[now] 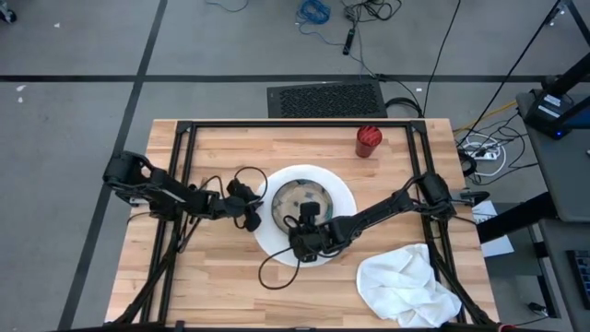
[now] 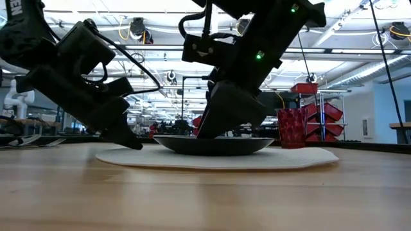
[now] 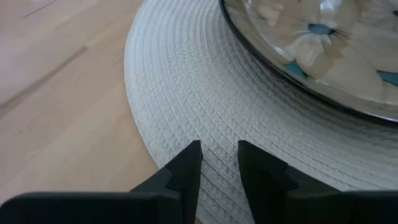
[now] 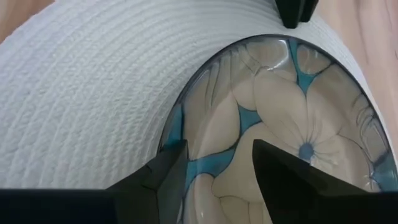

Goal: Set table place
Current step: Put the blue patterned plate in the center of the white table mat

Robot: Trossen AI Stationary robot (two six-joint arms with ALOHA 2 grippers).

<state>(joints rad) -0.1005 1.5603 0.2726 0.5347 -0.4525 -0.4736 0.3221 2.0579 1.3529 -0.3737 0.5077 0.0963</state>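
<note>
The desk (image 1: pixel 212 286) carries a round white placemat (image 1: pixel 346 198) at its middle, with a floral plate (image 1: pixel 297 198) on it. The left tool (image 3: pixel 219 163), fingers slightly spread, hovers over the mat's left edge. The right tool (image 4: pixel 217 165), spread, sits over the plate's near rim. A red cup (image 1: pixel 369 141) stands behind; a white cloth (image 1: pixel 406 286) lies front right.

Robotics lab or workshop: strip-lit ceiling (image 2: pixel 359 54), red parts bins (image 2: pixel 324 112), floor cables (image 1: pixel 318 14)
</note>
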